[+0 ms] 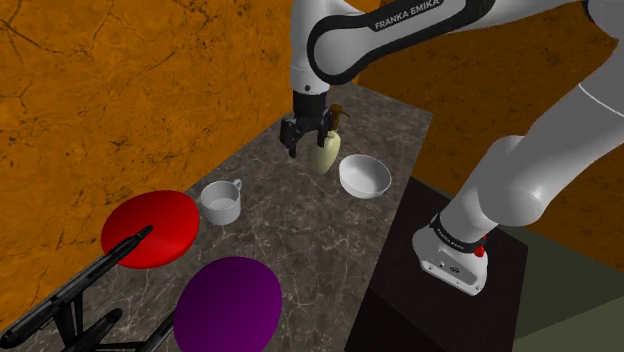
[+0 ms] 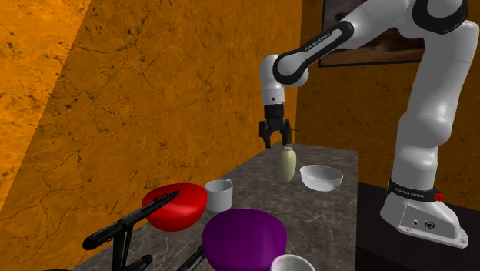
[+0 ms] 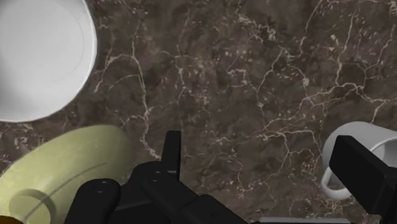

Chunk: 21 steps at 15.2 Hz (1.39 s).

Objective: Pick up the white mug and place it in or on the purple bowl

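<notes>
The white mug [image 1: 221,201] stands upright on the dark marble counter [image 1: 300,240], handle toward the back; it is also seen from the far side [image 2: 218,195]. The purple bowl [image 1: 228,305] sits near the counter's front end [image 2: 245,237], beyond the mug from the gripper. My black gripper [image 1: 305,143] hangs open above the counter's far end [image 2: 275,140], well apart from the mug and holding nothing. In the wrist view the mug [image 3: 347,156] lies partly behind one finger [image 3: 362,170], outside the open gripper [image 3: 267,159].
A pale yellow-green bottle [image 1: 326,153] stands right beside the gripper. A white bowl [image 1: 364,176] sits next to it. A red bowl [image 1: 150,228] lies between the mug and the counter's edge. A black tripod-like frame [image 1: 90,285] reaches over the front left corner.
</notes>
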Each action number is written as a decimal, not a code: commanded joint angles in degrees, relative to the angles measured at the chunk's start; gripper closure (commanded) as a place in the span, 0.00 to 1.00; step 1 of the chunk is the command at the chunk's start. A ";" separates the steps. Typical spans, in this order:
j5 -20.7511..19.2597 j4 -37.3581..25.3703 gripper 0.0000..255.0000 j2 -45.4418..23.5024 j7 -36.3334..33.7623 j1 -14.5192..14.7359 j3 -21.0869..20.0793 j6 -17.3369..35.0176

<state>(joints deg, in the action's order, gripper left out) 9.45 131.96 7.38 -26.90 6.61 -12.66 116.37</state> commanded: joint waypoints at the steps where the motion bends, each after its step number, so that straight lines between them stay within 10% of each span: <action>1: -0.66 -2.99 0.00 -5.14 -2.21 0.60 -1.12 2.43; 16: -8.79 -31.18 0.00 -37.52 -15.42 8.26 -2.15 7.52; 21: -9.14 -29.96 0.00 -39.43 -15.64 8.71 -1.92 10.64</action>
<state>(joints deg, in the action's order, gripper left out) 0.41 101.96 -31.55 -42.46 15.20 -14.63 126.45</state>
